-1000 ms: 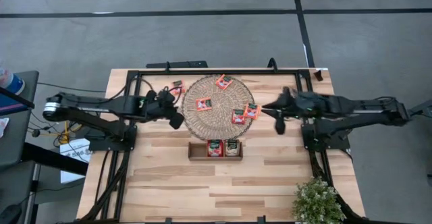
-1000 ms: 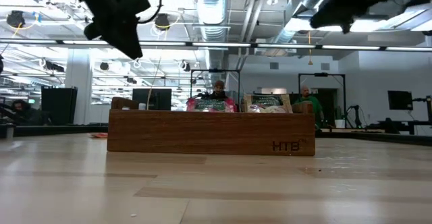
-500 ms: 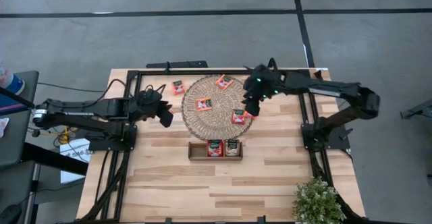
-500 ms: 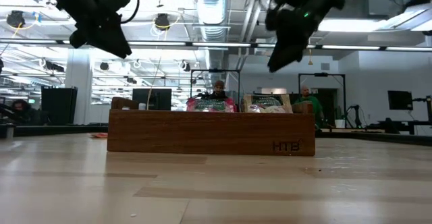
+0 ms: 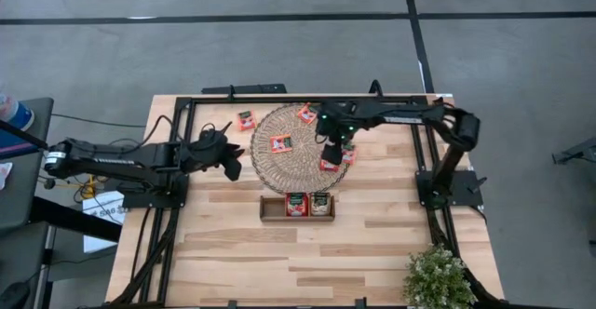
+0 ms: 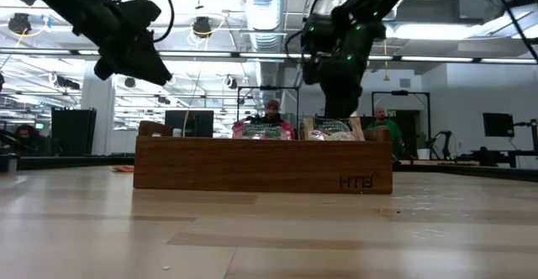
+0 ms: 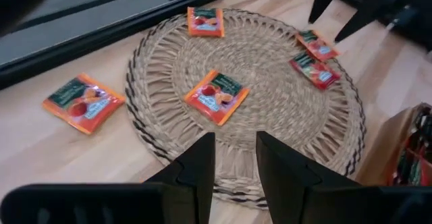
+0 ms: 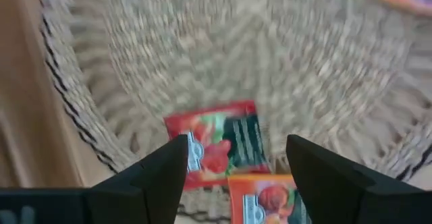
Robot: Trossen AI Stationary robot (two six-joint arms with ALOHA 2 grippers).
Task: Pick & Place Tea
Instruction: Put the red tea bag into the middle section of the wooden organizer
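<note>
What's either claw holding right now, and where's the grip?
Nothing. The right claw is open above two tea sachets at the woven mat's edge; the left claw hangs empty beside the mat.

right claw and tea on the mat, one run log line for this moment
right claw: open, above sachet at woven mat edge | left claw: waits beside mat, empty | tray: two sachets in

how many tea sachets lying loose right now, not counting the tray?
5. Four on the woven mat: far edge, centre, two overlapping near the right gripper at and. One on the table beside it. Others may be hidden.
</note>
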